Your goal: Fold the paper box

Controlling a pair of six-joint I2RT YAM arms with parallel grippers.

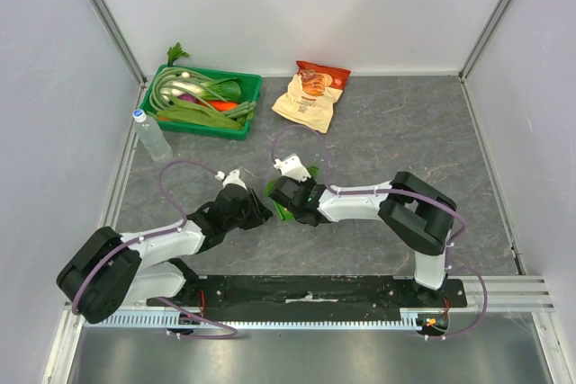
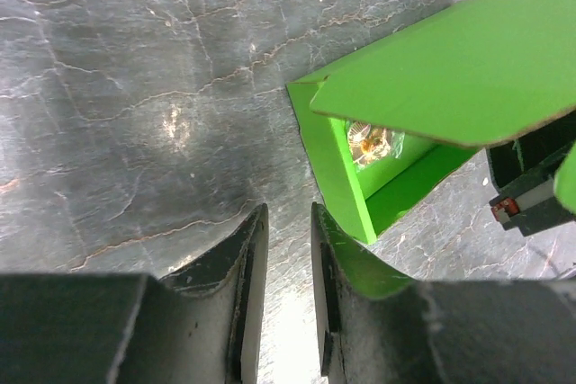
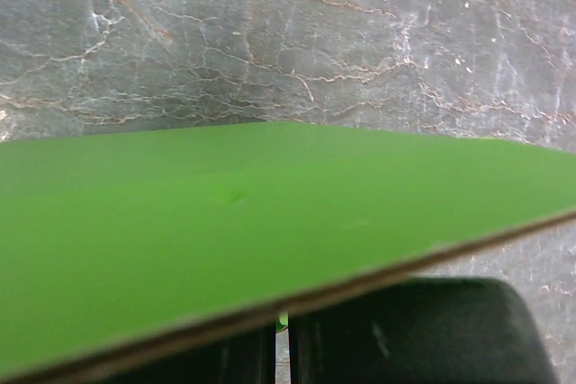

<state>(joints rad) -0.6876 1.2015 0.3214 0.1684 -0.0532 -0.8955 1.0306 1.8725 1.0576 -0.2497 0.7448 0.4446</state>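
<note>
Here the paper box [image 1: 288, 213] sits low on the table [image 1: 387, 132], near the front edge and right between the two arms' tips, mostly hidden from above by them. From the left wrist view the paper box [image 2: 432, 78] is half opened: a broad lime-green flap is raised over an open cavity, with a side wall standing on edge on the dark marbled table [image 2: 135, 87]. The right end effector [image 3: 281, 339] has its fingers pressed together beneath a wide green panel [image 3: 225, 240] that fills the lower half of its own camera's view. A sliver of green shows in the seam between them, so it appears to be pinching the thin card. In the overhead view this right end effector [image 1: 290, 197] reaches in from the right, over the box. The left end effector [image 2: 288, 231] is only slightly spread, with a narrow slot of bare table showing between its fingers. A corner of green card shows just beyond the finger [image 2: 328, 294] nearer the box, but nothing is clamped in the slot. From above, the left end effector [image 1: 259, 209] is just beside the box on its left. Well apart, at the back of the table, stand a darker green tray [image 1: 256, 87] of vegetables and a beige-and-red snack bag [image 1: 310, 94]. A clear bottle [image 1: 151, 137] stands by the left wall.
</note>
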